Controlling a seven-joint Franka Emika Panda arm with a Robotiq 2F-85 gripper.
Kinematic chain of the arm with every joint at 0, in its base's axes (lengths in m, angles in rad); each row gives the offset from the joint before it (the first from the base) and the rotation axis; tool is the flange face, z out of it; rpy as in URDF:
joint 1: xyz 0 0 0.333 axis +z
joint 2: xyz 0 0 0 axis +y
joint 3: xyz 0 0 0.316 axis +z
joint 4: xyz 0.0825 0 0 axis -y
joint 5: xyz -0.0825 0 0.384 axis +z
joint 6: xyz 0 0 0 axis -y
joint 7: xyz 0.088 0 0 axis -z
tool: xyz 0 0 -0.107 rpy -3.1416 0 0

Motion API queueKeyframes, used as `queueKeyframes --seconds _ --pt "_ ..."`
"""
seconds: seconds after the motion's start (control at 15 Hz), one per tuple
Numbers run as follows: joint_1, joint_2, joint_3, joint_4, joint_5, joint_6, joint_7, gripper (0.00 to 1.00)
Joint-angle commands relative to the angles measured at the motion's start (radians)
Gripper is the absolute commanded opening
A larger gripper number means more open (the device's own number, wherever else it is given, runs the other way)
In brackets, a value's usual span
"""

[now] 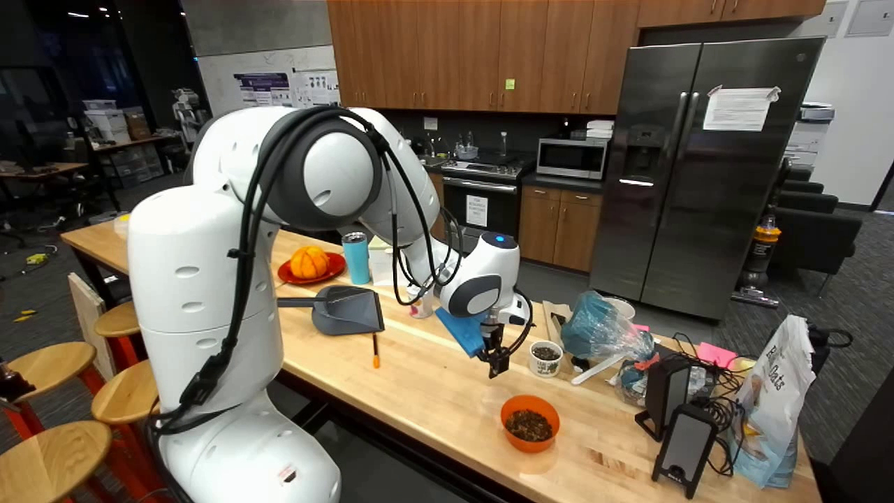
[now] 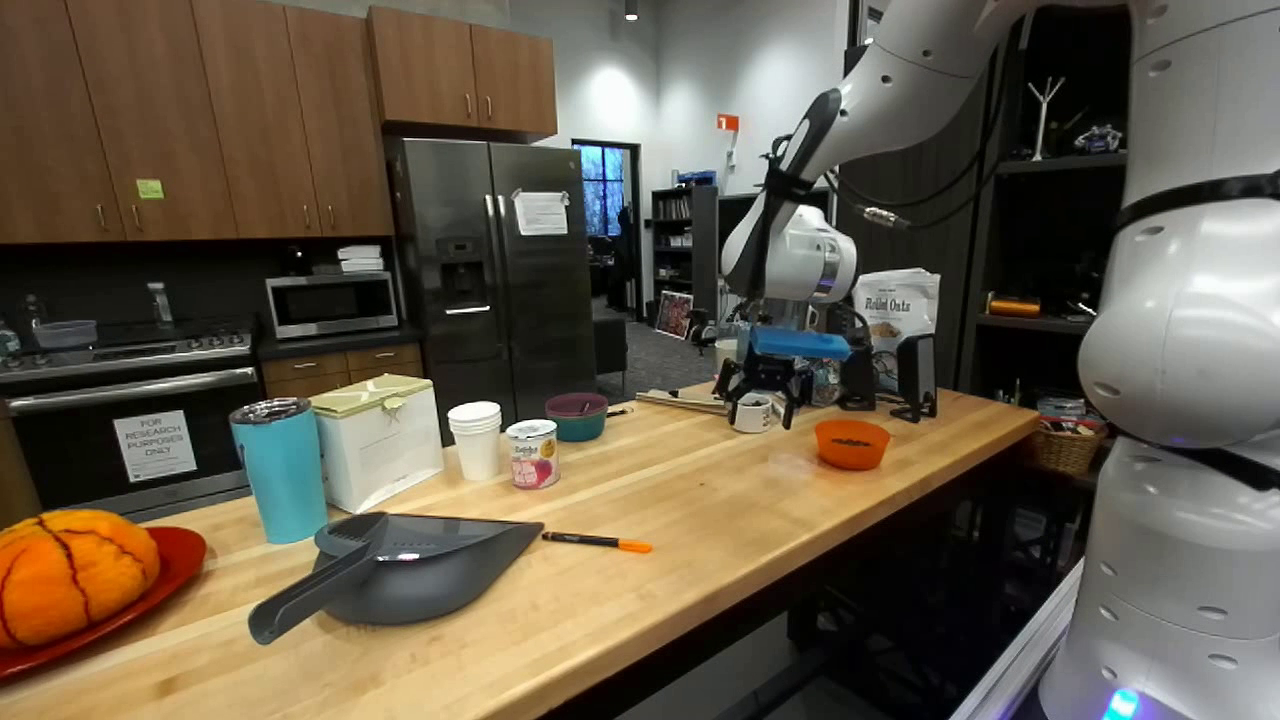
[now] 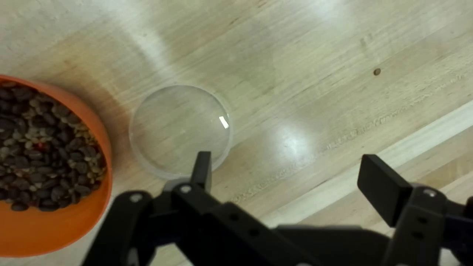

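Note:
My gripper [image 3: 286, 157] is open and empty above the wooden table, fingers pointing down; it also shows in both exterior views [image 1: 497, 367] [image 2: 762, 408]. A clear round lid or disc [image 3: 181, 129] lies flat on the table, partly behind one finger in the wrist view. Beside it stands an orange bowl [image 3: 37, 225] with dark beans and paler grains, cut off by the wrist view's edge; the bowl shows whole in both exterior views [image 1: 532, 444] [image 2: 852, 452]. A white cup [image 1: 545, 367] with dark contents stands near the gripper. A small brown bit [image 3: 377, 71] lies on the table.
Black speakers [image 1: 683, 447], an oats bag [image 1: 775, 405], cables and a plastic-wrapped bundle [image 1: 601, 328] stand beyond the bowl. A grey dustpan [image 2: 430, 580], orange-tipped marker [image 2: 600, 542], blue tumbler [image 2: 280, 470], pink-labelled can [image 2: 534, 455] and red plate [image 2: 185, 560] with a pumpkin are farther along.

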Motion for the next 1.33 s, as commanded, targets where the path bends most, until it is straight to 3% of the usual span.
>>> queueKeyframes --seconds 0.0,1.27 --pt "-0.013 0.027 0.002 0.001 0.032 0.028 -0.04 1.0" --pt "-0.057 0.123 0.018 0.038 0.167 0.061 -0.123 1.0"
